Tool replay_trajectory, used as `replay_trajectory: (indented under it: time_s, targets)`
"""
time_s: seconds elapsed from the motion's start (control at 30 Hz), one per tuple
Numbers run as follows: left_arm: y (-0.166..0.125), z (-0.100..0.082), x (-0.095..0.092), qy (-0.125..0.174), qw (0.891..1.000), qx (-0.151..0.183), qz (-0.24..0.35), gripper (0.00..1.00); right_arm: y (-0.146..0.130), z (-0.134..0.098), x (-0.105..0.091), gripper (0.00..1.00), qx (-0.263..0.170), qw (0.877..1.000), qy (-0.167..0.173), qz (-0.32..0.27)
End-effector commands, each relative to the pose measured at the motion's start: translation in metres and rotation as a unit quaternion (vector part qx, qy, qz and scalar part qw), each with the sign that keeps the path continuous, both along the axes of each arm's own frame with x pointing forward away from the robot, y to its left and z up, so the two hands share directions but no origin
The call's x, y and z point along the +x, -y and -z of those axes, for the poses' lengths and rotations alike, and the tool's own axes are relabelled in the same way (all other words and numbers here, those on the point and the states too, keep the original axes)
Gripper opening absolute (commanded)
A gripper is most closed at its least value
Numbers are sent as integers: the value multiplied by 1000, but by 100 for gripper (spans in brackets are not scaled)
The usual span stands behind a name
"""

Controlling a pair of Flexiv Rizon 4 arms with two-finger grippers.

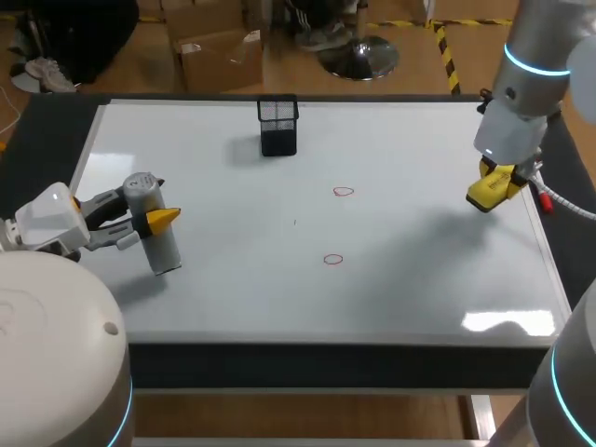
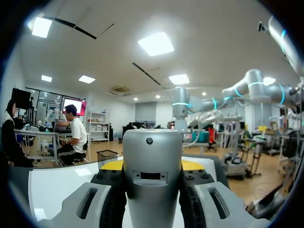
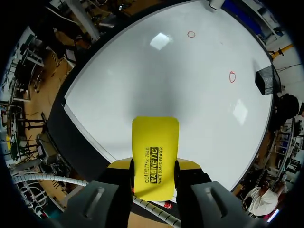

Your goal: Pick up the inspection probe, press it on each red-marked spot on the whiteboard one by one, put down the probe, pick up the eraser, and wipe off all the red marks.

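Observation:
My left gripper [image 1: 154, 222] is shut on the grey cylindrical inspection probe [image 1: 154, 223], which is held above the whiteboard [image 1: 233, 279] at its left side. In the left wrist view the probe [image 2: 152, 175] fills the space between the fingers. My right gripper [image 1: 492, 184] is shut on the yellow eraser [image 1: 494, 188], held above the board's right edge. The right wrist view shows the eraser [image 3: 154, 159] clamped between the fingers, with the board below. Two red marks [image 1: 344, 192] [image 1: 333, 260] lie near the board's middle, also visible as red marks [image 3: 232, 76] [image 3: 191, 34] from the right wrist.
A black mesh holder [image 1: 278, 126] stands at the board's back middle. The table's dark rim [image 1: 326, 358] runs along the front edge.

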State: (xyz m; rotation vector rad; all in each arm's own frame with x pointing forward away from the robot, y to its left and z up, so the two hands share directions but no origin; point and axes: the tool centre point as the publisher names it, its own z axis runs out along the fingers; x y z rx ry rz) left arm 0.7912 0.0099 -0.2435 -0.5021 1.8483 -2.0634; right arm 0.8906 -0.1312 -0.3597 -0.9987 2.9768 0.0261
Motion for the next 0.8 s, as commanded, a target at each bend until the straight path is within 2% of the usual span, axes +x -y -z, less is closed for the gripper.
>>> replay_trajectory:
  time_s: [0.03,0.5,0.8]
  targets:
    - [0,-1,0,0,1000,0,0,0,1,-1,-2,0,0,1000,2,-1]
    - [0,-1,0,0,1000,0,0,0,1,-1,-2,0,0,1000,2,-1]
    - [21,-15,0,13,999,1,30,0,1,-1,-2,0,0,1000,2,-1]
